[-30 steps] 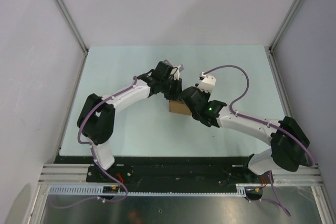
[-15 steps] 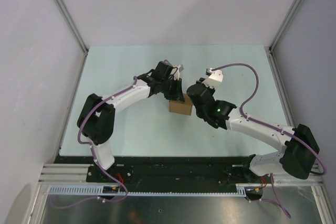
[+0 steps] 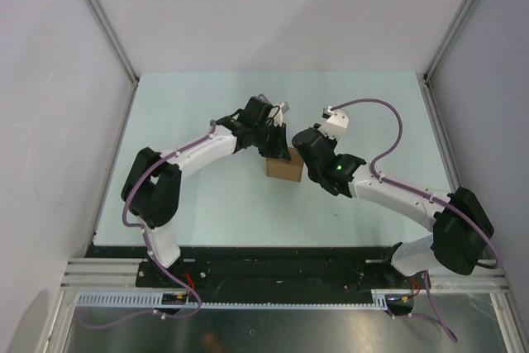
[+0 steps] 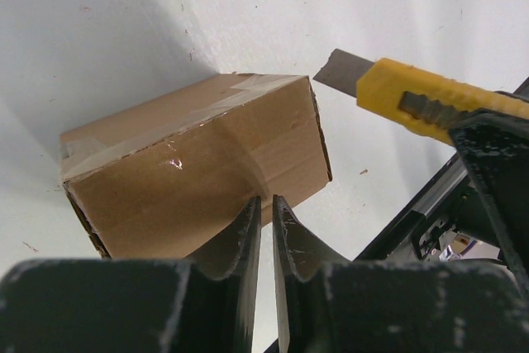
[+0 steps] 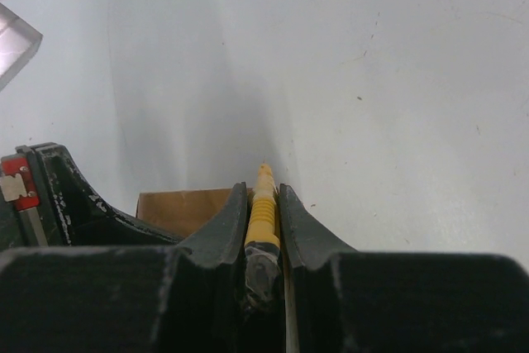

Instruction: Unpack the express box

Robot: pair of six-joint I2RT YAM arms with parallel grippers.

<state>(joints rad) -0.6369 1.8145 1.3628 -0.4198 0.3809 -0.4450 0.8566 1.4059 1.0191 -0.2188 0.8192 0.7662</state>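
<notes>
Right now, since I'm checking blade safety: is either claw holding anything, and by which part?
The right claw grips the utility knife by its yellow handle, blade end free. The left claw, shut, holds nothing.

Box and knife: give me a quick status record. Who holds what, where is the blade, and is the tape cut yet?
box: on the table, flaps shut
tape: looks uncut in the left wrist view
left gripper: shut, tips at the box's near side, holding nothing
right gripper: shut on the knife
blade: extended, just off the box's top corner, not touching
</notes>
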